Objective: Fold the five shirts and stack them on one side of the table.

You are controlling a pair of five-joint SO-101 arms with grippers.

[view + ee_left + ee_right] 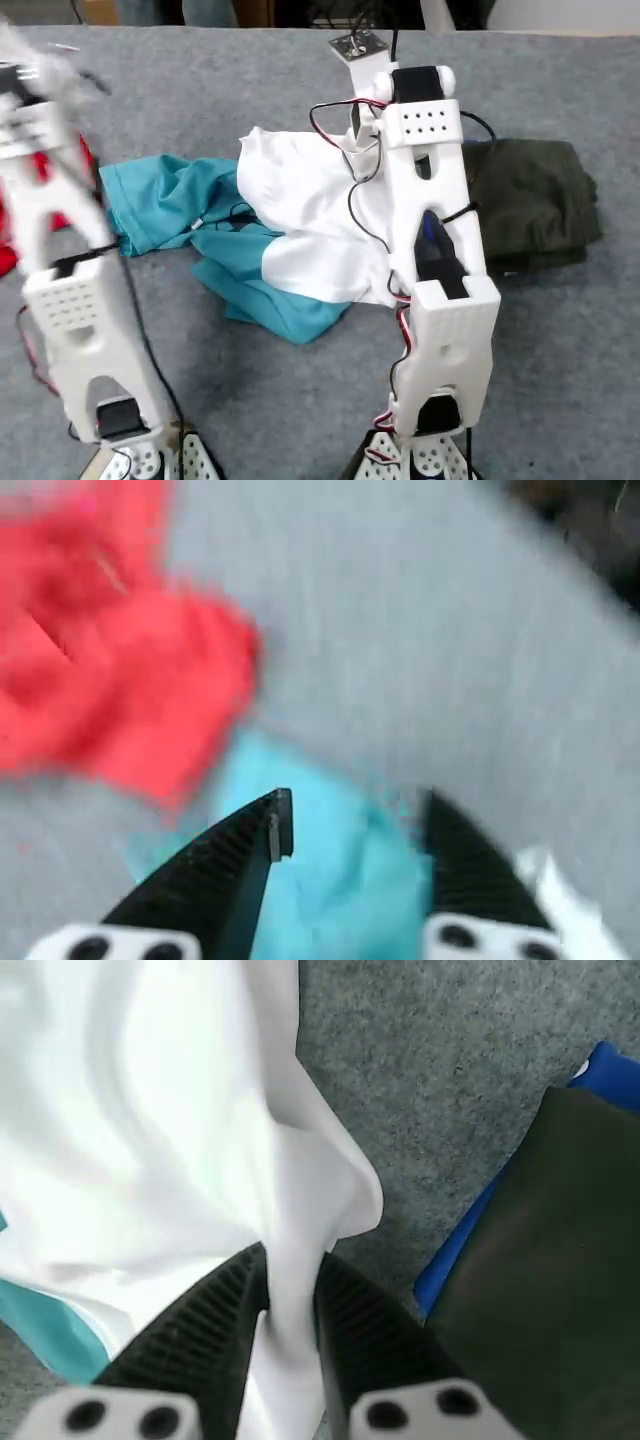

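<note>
At the far left edge of the grey table (250, 400), the red shirt (100, 650) lies crumpled, loose and unfolded. Just beside it, the left hand (355, 820) hangs above the cloth with its two dark fingers spread apart and nothing between them. Below it sits the near end of the teal shirt (165, 200), close to the red one.

Across to the middle now: the teal shirt sprawls over the table, rumpled, one part running toward the red shirt and another toward the front. The white shirt (300, 200) lies on top of its right half, bunched and wrinkled too.

And here is the grip: the right hand (290, 1260) is clamped on the white shirt, a ridge of white fabric pinched tight between the ribbed fingers at the garment's right edge.

Over on the right side, the dark green shirt (530, 195) rests in a compact bundle, apart from the white one with bare table between them. A blue shirt (455, 1255) peeks out from beneath its edge, lying under it.
</note>
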